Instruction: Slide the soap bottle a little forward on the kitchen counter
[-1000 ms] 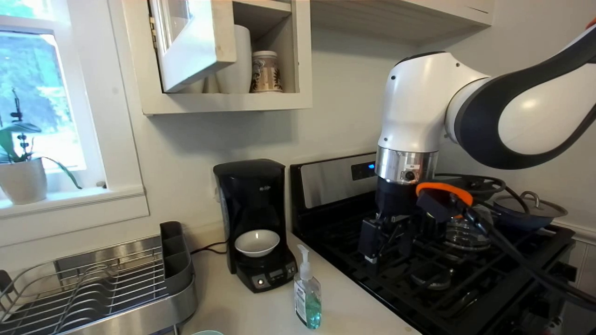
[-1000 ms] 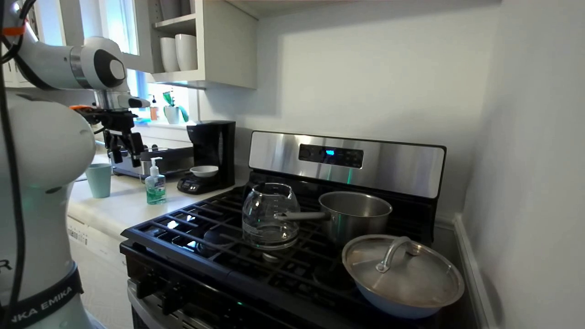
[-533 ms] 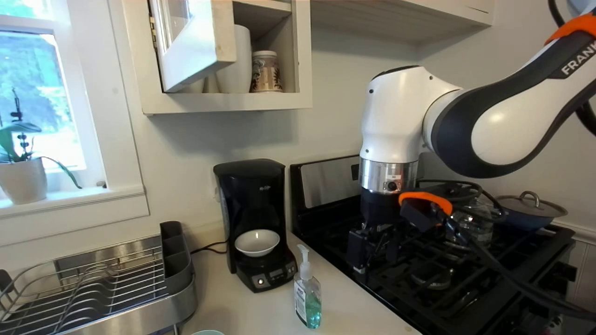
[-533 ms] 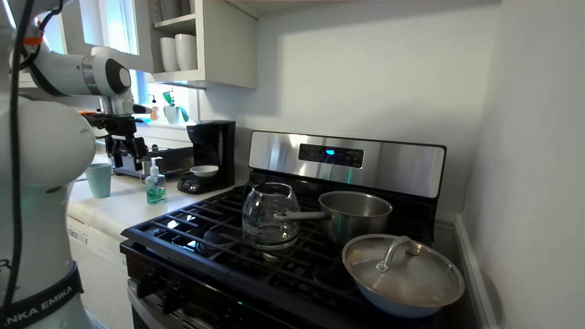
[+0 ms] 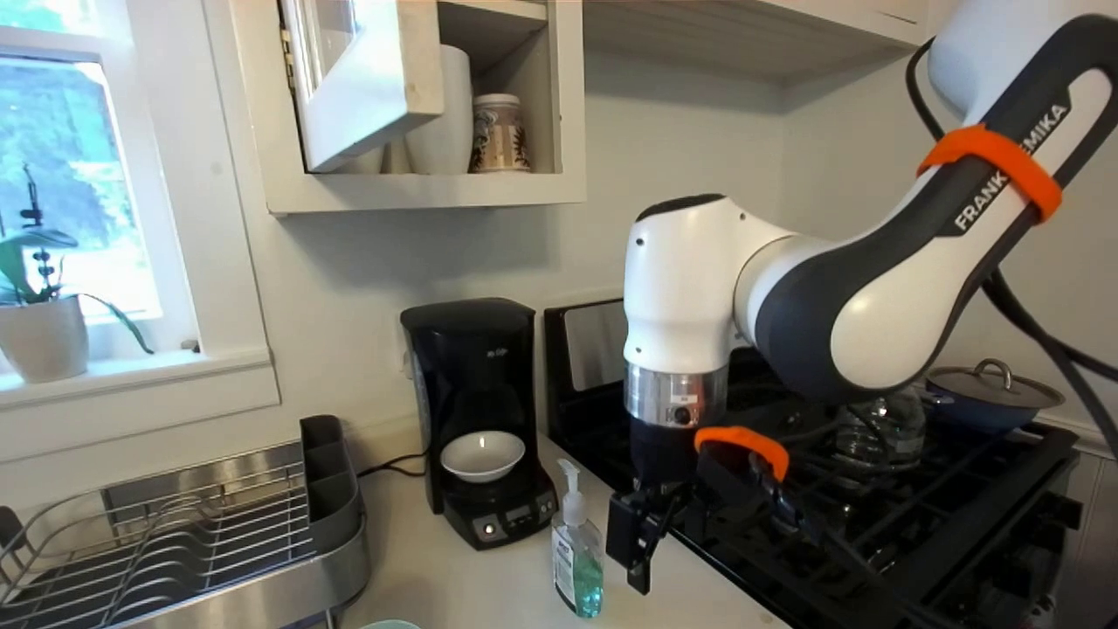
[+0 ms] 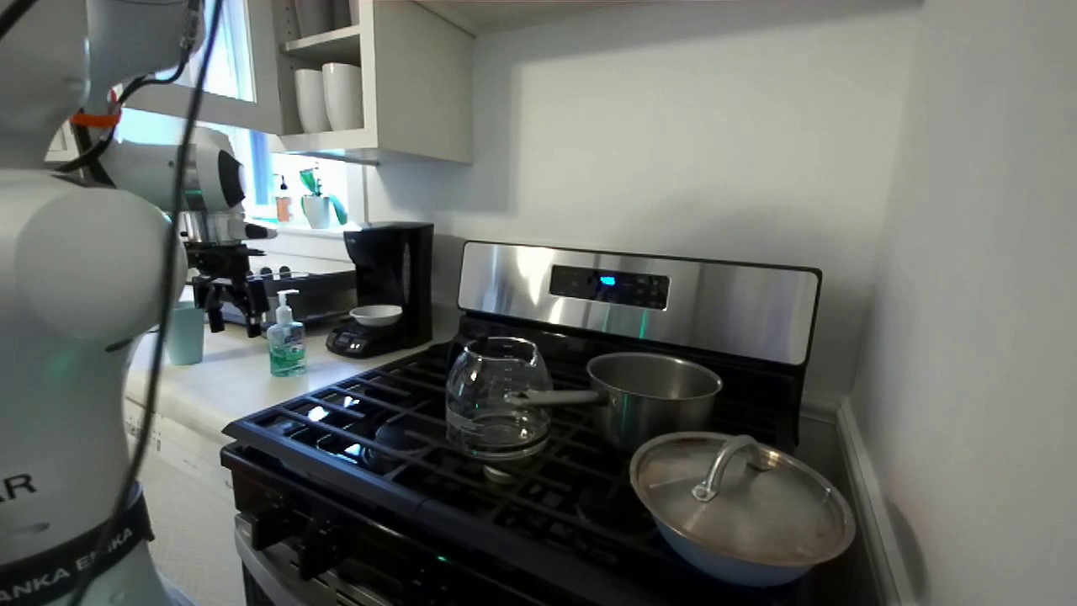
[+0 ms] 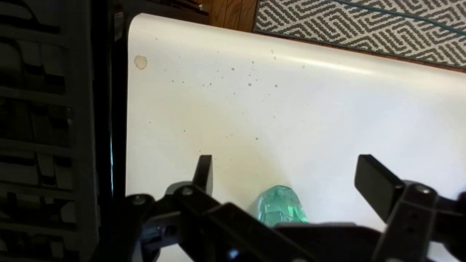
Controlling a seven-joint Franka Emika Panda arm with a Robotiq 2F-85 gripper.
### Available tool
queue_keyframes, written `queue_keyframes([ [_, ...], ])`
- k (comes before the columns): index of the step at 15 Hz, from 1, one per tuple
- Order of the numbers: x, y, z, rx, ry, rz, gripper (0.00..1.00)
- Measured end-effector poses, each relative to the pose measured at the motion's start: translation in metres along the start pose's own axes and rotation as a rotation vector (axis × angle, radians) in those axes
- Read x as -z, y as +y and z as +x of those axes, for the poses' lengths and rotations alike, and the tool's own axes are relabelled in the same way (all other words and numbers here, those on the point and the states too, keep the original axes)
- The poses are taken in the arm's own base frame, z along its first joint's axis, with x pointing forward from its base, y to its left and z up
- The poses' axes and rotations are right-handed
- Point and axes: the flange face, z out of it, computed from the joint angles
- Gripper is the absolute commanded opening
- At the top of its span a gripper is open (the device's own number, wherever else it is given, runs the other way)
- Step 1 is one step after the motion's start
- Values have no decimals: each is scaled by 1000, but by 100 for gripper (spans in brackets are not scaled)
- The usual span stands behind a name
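Soap bottle (image 5: pixel 577 563): Slim and upright on the pale desk (image 7: pixel 218 105), near the coffee maker (image 5: pixel 472 367) and beside the stove (image 6: pixel 732 311). A shove landing high could topple it, its base being narrow.

Hand (image 7: pixel 285 163): Poised just beside the bottle, fingers (image 7: pixel 378 187) spread wide, gripping nothing; no contact is evident. It appears offset toward the desk's front edge. With a gap wider than the bottle, an advance could straddle it and move nothing, or one finger could clip and spin it.

Pump top (image 5: pixel 572 502): Standing tall near the hand, unseen in the wrist view, where the hand itself covers much of the bottle. Lowering blindly over it could depress the pump and squirt soap.

Desk: Dotted with dark specks (image 7: pixel 249 84) and rounded at the front. If slick, the surface may let the bottle skid farther than "a little"; if tacky, the base may catch and tip.

Coffee maker: Close by, a white bowl (image 5: pixel 482 456) sitting in it. A push angled that way could jam the bottle against its base and jar the bowl.

Stove: Bordering the desk, a glass carafe (image 6: pixel 492 412) standing on top. Sideways drift could carry the bottle onto that seam.
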Motion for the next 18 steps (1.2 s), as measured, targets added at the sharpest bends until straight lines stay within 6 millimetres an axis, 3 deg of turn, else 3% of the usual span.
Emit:
queue_keyframes([
  [8, -38, -18, 30, -33, 81, -62, 100],
  [16, -57, -22, 59, -50, 134, 10, 100],
  [17, -59, -21, 62, -52, 137, 7, 96],
  [18, -60, -21, 64, -54, 139, 4, 77],
])
